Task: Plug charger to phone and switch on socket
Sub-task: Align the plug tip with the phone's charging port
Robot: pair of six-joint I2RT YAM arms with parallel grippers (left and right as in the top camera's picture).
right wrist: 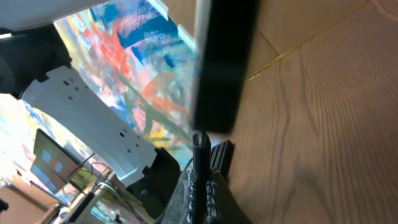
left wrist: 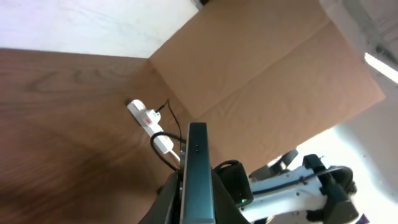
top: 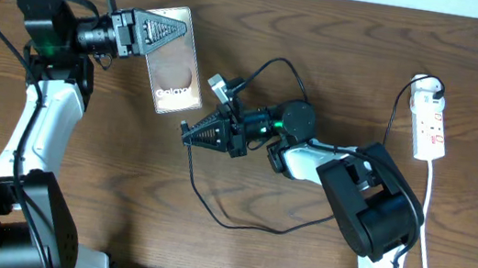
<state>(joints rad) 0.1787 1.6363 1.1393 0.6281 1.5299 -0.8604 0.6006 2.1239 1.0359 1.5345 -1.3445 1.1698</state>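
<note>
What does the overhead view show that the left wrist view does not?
Only overhead: the phone face up with its screen lettering, the right gripper shut on the charger, and the charger's long loop across the table. Only left wrist: the phone seen edge-on and a brown cardboard sheet beyond the table. Both: the phone, the socket and the right arm.

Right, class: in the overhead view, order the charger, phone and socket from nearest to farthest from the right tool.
1. charger: gripped in the right tool.
2. phone: just up-left of it.
3. socket: far right edge.
</note>
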